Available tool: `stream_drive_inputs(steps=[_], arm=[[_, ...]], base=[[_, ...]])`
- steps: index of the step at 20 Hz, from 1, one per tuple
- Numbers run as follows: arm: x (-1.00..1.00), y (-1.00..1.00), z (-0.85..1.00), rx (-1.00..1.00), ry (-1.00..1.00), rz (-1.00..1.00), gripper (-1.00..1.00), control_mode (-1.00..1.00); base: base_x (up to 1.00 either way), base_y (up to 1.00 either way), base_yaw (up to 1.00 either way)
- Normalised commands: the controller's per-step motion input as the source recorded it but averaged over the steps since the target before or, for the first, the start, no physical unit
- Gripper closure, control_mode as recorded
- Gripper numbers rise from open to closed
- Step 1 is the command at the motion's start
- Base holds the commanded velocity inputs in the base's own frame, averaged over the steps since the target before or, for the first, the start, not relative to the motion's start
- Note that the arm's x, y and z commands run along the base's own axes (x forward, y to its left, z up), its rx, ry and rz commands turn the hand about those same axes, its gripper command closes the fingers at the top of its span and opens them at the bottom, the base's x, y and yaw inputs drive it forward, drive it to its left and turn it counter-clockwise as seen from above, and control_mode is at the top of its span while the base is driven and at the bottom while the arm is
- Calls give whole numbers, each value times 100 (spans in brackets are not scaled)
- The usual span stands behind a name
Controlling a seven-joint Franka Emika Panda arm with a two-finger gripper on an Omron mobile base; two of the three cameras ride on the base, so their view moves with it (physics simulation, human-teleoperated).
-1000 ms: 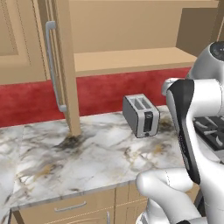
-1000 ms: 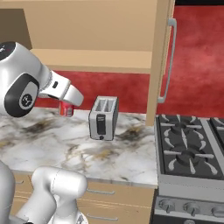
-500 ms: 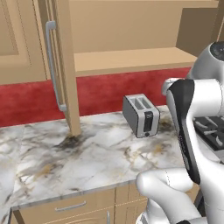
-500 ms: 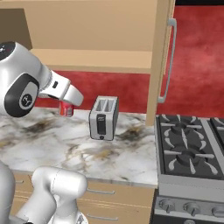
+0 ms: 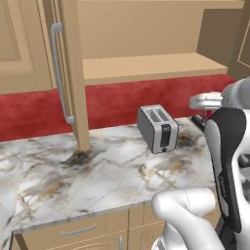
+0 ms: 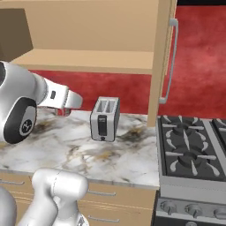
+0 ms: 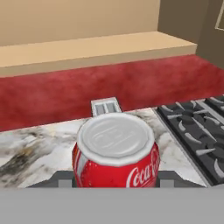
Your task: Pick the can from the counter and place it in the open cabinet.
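A: Gripping is seen up close: the can (image 7: 115, 155) is pinched between the gripper (image 7: 115, 178) fingers, its silvery top facing the hand camera.

B: And it's held above the counter (image 7: 30, 146), with the toaster (image 7: 105, 106) just behind?

A: Yes, and the stove (image 7: 196, 131) is seen to one side, the cabinet (image 7: 94, 49) shelf above.

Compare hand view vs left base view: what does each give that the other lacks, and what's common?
Hand view alone: the can close up, silvery top toward the camera, shut gripper on it, plus stove grates. Left base view alone: the cabinet door's bar handle and the drawer fronts. Both: toaster, marble counter, open cabinet shelf.
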Motion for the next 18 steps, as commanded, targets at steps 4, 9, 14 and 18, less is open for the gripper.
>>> stream_drive_inputs(steps=[4, 9, 14, 18], arm=[[-25, 0, 64, -8, -9, 16, 100, -100], [-14, 10, 87, 0, -11, 10, 100, -100], [-3, 20, 59, 0, -10, 1, 100, -100], [21, 18, 22, 0, -1, 0, 100, -100]], base=[[0, 0, 0], [0, 0, 0], [0, 0, 0], [0, 0, 0]])
